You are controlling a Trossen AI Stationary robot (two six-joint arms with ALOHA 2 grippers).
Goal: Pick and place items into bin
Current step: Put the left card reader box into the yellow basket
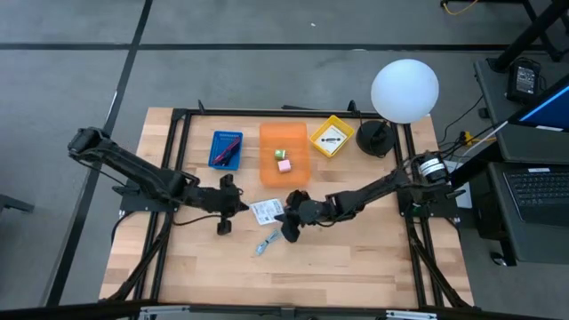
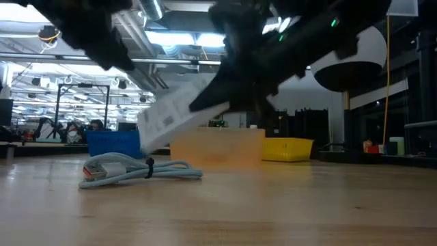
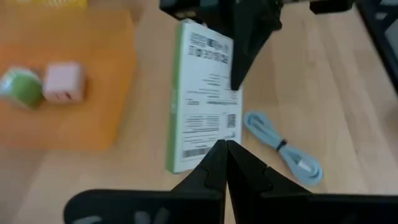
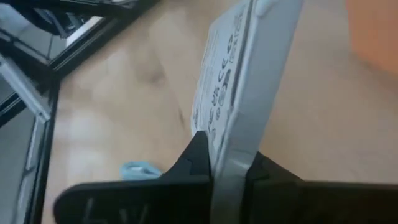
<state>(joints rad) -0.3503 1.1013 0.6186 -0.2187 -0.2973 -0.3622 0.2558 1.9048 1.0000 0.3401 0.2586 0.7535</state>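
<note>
Right pincer [image 4: 230, 171] clamped on white printed packet [image 4: 239, 81], tilted above table [image 4: 124, 93], perhaps light-blue cord [image 4: 140, 169] beyond

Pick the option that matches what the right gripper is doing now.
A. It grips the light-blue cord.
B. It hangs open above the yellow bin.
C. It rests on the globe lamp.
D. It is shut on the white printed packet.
D: the right gripper is shut on the edge of the white printed packet, tilted up off the table, while the light-blue cord lies loose on the wood.
</note>
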